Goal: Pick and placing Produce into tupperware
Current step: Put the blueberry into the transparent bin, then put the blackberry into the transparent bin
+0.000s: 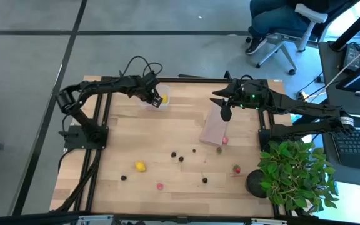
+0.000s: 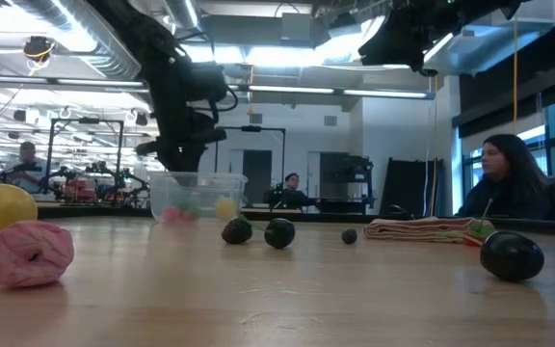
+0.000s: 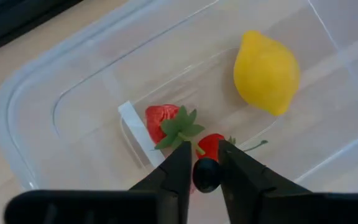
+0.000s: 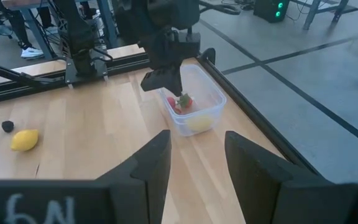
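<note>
The clear tupperware [image 1: 157,98] stands near the table's far edge. It holds a yellow lemon [image 3: 266,71] and two red strawberries [image 3: 165,121]. My left gripper [image 3: 205,163] hangs over its inside, shut on a dark berry [image 3: 206,175]. My right gripper [image 4: 194,155] is open in the air over the folded pinkish cloth, touching nothing. On the table lie loose produce: a lemon [image 1: 140,165], a pink piece [image 1: 160,185], strawberries [image 1: 236,169], a green piece [image 1: 219,150] and several dark berries [image 1: 181,159]. My left gripper pinches the dark berry [image 3: 206,177] between its two fingertips, one finger on each side. The fingers come from above, pointing down into the tupperware. The berry is off the table, above the tub's floor and beside a strawberry [image 3: 211,144].
A potted leafy plant [image 1: 292,172] stands at the table's near right corner. The folded pinkish cloth lies right of centre with a strawberry [image 1: 225,140] at its near end. People sit in the room beyond the table. Bare wood lies between the tub and the scattered pieces.
</note>
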